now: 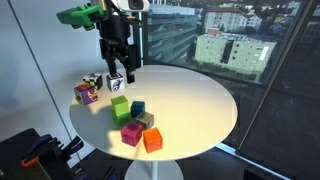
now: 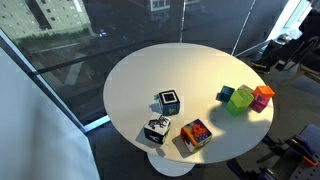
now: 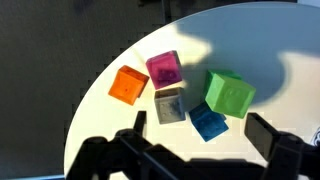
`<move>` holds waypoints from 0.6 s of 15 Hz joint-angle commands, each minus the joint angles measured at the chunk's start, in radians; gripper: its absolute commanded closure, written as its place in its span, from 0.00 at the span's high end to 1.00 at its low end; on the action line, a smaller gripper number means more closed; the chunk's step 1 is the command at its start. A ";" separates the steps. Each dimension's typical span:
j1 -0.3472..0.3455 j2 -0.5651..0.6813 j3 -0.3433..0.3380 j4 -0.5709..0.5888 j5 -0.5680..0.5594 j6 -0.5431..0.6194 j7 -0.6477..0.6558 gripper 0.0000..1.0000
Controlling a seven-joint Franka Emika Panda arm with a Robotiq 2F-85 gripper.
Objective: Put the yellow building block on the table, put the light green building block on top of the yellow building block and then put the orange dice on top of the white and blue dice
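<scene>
In an exterior view the gripper [image 1: 119,68] hangs with its jaws wide and empty over the far side of the table [image 1: 200,100]. The light green building block [image 1: 120,107] lies apart from it, nearer the camera, and the yellow building block [image 1: 146,120], dull in shadow, sits further on in the cluster. In an exterior view without the gripper, the orange dice [image 2: 195,134] lies just beside the white and blue dice [image 2: 156,130], well apart from the cubes. In the wrist view the fingers [image 3: 130,150] spread wide at the bottom edge, with the green block ahead between them, untouched.
</scene>
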 commanded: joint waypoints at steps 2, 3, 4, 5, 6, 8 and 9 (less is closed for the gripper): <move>-0.004 0.092 0.044 0.013 0.014 0.077 0.127 1.00; -0.004 0.108 0.052 0.012 0.012 0.090 0.150 1.00; -0.003 0.123 0.060 0.010 0.010 0.098 0.173 1.00; -0.001 0.135 0.067 0.009 0.008 0.103 0.191 1.00; 0.000 0.147 0.074 0.008 0.006 0.110 0.208 1.00; 0.004 0.169 0.087 0.007 0.006 0.122 0.239 1.00; 0.005 0.178 0.092 0.008 0.008 0.126 0.251 1.00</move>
